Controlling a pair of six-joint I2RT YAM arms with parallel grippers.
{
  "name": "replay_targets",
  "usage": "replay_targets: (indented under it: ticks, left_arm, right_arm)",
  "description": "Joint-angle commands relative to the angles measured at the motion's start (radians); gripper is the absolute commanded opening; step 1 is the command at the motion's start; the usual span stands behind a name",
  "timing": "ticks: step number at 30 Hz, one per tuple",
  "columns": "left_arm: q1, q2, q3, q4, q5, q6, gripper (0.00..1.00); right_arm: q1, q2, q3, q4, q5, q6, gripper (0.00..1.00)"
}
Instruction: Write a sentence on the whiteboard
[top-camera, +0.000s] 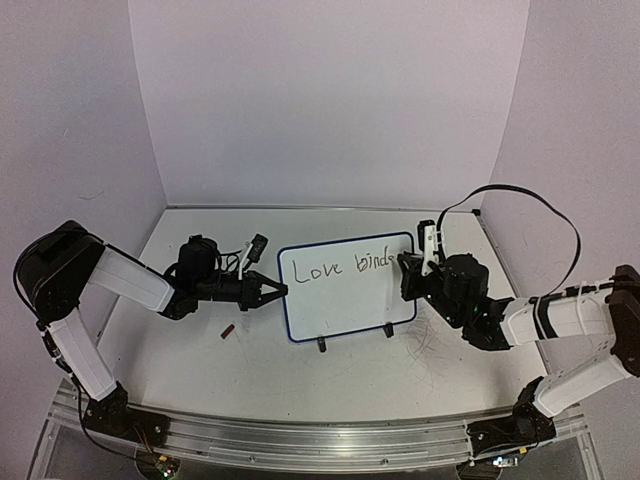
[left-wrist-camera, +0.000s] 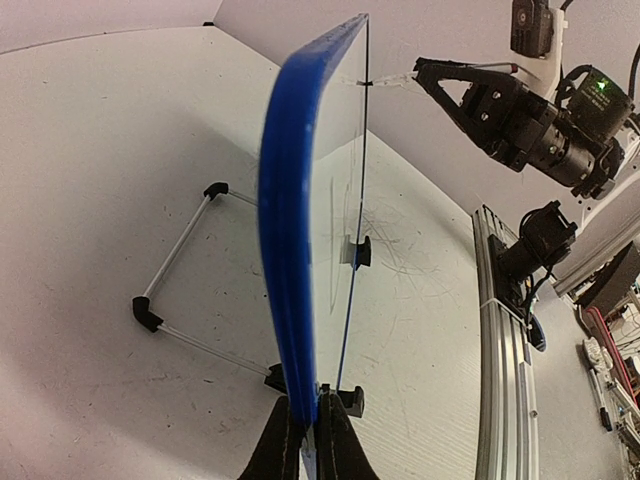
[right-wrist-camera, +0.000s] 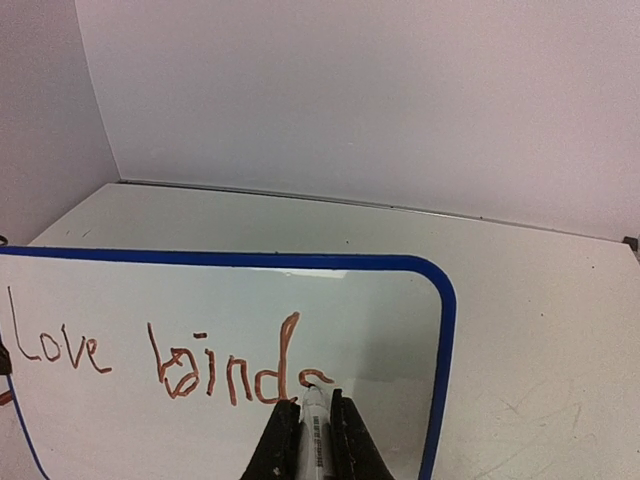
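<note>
Right wrist: right gripper (right-wrist-camera: 312, 408) clamps marker (right-wrist-camera: 318, 442) against whiteboard (right-wrist-camera: 380, 330); left gripper (left-wrist-camera: 306, 418) pinches its edge.

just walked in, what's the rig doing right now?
The left gripper is clamped on the left edge of the whiteboard, which stands upright on its feet. The right gripper holds a marker with its tip against the board's face, near the right rim. The sentence reads "Love binds" at this point, the last letter looking half formed; nothing further is written yet. A small dark red piece lies on the table near the left arm.
</note>
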Motion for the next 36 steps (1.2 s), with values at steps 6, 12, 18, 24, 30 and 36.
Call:
replay_targets:
  ticks: [6,12,18,24,30,36]
  left_arm:
    - [0.005,-0.019,0.030,-0.021,-0.051,0.050,0.00]
    - [0.004,-0.019,0.033,-0.022,-0.049,0.049,0.00]
    - [0.004,-0.023,0.033,-0.025,-0.050,0.048,0.00]
    - [0.004,-0.024,0.033,-0.028,-0.050,0.050,0.00]
    - [0.004,-0.020,0.039,-0.030,-0.052,0.050,0.00]
    - [0.005,-0.026,0.033,-0.031,-0.070,0.045,0.00]
  right_arm:
    - [-0.004,-0.028,-0.020,-0.039,0.081,0.015,0.00]
    - [-0.002,-0.025,-0.029,-0.052,0.052,0.036,0.00]
    - [0.006,0.001,-0.017,-0.046,0.029,0.045,0.00]
    - [0.012,0.009,-0.012,-0.043,0.019,0.046,0.00]
    - [0.015,0.024,0.012,-0.019,0.002,0.035,0.00]
    - [0.015,-0.152,-0.041,-0.052,-0.022,0.038,0.00]
